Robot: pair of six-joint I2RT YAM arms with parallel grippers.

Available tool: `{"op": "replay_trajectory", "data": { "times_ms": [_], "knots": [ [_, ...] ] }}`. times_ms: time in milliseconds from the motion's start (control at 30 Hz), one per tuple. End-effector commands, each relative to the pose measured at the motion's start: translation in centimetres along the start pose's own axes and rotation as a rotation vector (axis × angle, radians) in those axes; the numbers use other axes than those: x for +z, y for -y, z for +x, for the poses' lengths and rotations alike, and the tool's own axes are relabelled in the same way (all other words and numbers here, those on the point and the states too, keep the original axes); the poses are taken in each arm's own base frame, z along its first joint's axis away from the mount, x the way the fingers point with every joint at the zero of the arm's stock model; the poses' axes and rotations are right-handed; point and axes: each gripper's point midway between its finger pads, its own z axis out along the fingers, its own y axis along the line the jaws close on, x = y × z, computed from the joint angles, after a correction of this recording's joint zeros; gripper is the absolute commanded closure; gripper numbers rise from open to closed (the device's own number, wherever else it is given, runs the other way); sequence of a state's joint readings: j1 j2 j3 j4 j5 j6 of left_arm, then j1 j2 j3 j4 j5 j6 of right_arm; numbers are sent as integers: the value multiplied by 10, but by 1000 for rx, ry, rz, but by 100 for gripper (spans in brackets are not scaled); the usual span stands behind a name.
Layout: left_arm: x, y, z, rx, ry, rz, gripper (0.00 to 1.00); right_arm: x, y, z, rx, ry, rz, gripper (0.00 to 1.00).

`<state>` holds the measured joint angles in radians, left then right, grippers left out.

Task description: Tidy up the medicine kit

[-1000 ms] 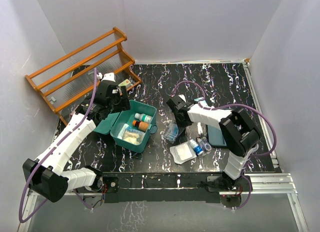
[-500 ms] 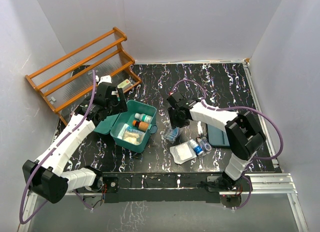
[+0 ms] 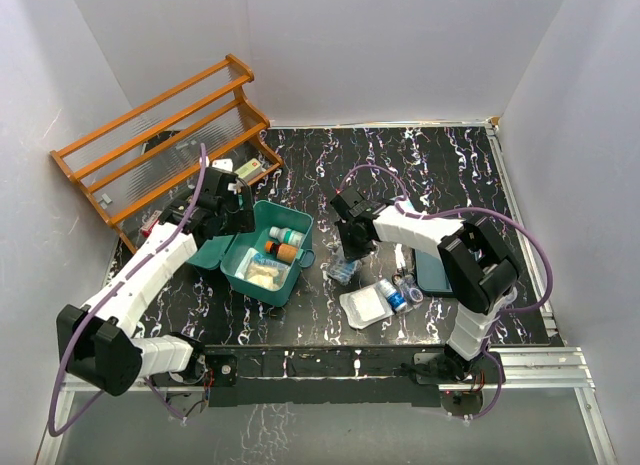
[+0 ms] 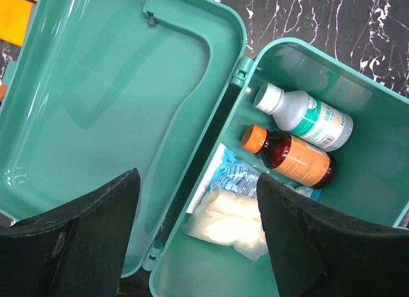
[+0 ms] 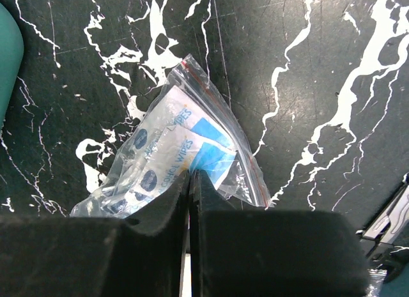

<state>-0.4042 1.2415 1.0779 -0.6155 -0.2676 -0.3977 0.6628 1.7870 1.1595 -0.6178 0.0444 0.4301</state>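
Observation:
The medicine kit (image 3: 252, 287) is a teal-green box lying open left of centre, its lid (image 4: 96, 105) flat to the left. Its base (image 4: 358, 112) holds a white bottle (image 4: 307, 115), a brown bottle with an orange cap (image 4: 294, 158), a blue packet (image 4: 236, 175) and a white gauze bag (image 4: 230, 220). My left gripper (image 3: 235, 210) hangs open and empty over the hinge (image 4: 198, 201). My right gripper (image 3: 352, 247) is shut on the edge of a clear bag of alcohol wipes (image 5: 167, 140), which lies on the black table just right of the kit (image 3: 341, 272).
An orange wooden rack (image 3: 160, 135) stands at the back left. A flat teal tray (image 3: 435, 273), a white packet (image 3: 365, 306) and small bottles (image 3: 396, 293) lie to the right of the bag. A small labelled item (image 3: 250, 168) lies by the rack's foot.
My right gripper has moved level slightly toward the near side at the wipes bag and closed on it. My left gripper has shifted slightly left over the kit's lid.

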Motion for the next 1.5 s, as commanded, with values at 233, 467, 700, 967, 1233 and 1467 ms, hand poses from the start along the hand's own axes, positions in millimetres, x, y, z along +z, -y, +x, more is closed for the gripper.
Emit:
{"op": "replay_trajectory", "data": {
  "times_ms": [233,467,700,967,1233,1467],
  "knots": [
    [13,11,4,174,-12,106,33,-51,32,-57,-22,255,188,100],
    [27,19,8,217,-23,143,48,-103,45,-99,27,453,239,100],
    [40,18,0,244,-16,119,57,-135,39,-121,33,566,189,100],
    [46,33,-1,358,-24,213,77,-154,38,-131,31,612,169,100],
    [42,68,-10,530,42,432,89,-175,21,-149,-68,661,81,100],
    [38,95,-14,689,93,603,88,-193,-19,-159,-280,699,-109,100]
  ]
}}
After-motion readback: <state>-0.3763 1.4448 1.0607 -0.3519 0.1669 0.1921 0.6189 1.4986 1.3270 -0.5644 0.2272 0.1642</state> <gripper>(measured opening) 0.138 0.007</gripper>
